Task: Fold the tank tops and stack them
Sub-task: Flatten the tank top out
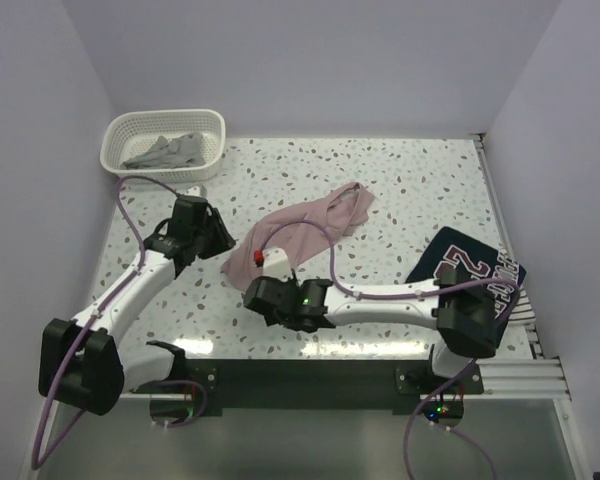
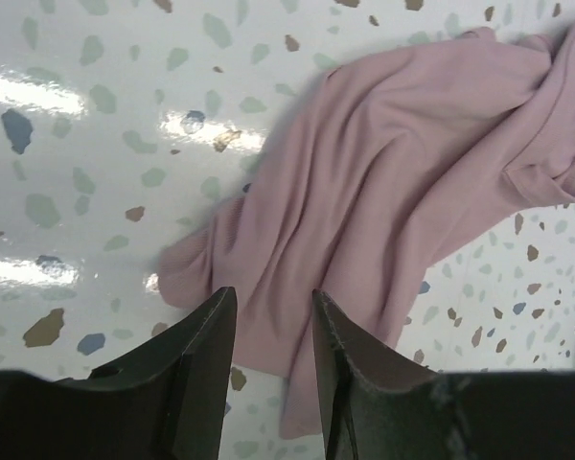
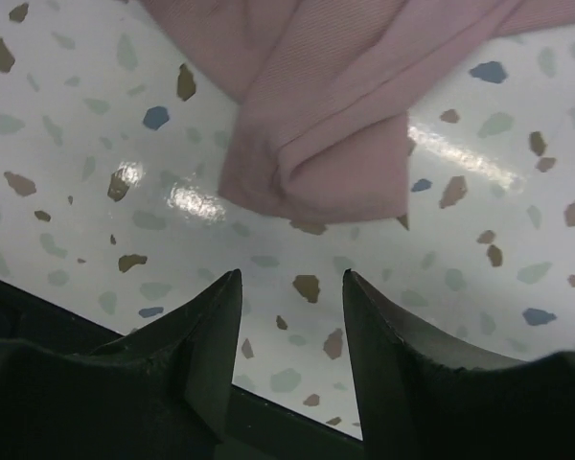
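Where the speckled terrazzo table point(image 1: 410, 180) spreads between the pale walls, 3 tank tops sit well apart. The dusty pink tank top point(image 1: 305, 228) lies rumpled and unfolded near the middle, stretching from its far right corner down toward the near left. The navy tank top point(image 1: 462, 262), with white-and-red lettering, lies at the right edge, partly hidden under the right arm. In the far left corner stands the white lattice basket point(image 1: 216, 142), with the grey tank top point(image 1: 165, 152) bunched inside it.

The left gripper point(image 2: 273, 299) hangs just above the pink top's left edge. Its jaws stand moderately apart, and the cloth shows through the gap below them, with nothing pinched. The right gripper point(image 3: 292, 280) hangs at the pink top's near edge. Its jaws are parted over bare table, just short of a folded corner of the pink cloth, and they grip nothing.
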